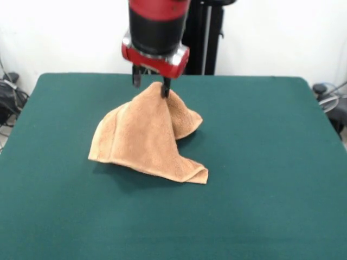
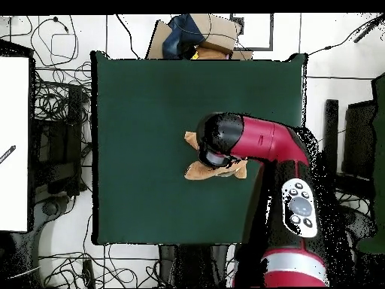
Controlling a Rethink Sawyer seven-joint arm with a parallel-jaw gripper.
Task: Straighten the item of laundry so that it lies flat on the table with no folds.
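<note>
The light orange-brown towel (image 1: pixel 149 138) sits near the middle of the dark green table (image 1: pixel 260 179). It is drawn up into a tent shape, and its lower folds and corners rest on the cloth. My gripper (image 1: pixel 152 85) hangs straight down over the towel's peak and is open, with one finger at that raised part. In the overhead view the red arm covers most of the towel (image 2: pixel 194 170), so only its edges show beside the gripper's head (image 2: pixel 218 147). I see no white label.
The green table extends widely on all sides of the towel. The robot's black pedestal (image 1: pixel 209 38) stands behind the far edge. Cables and gear lie on the floor around the table (image 2: pixel 53 113).
</note>
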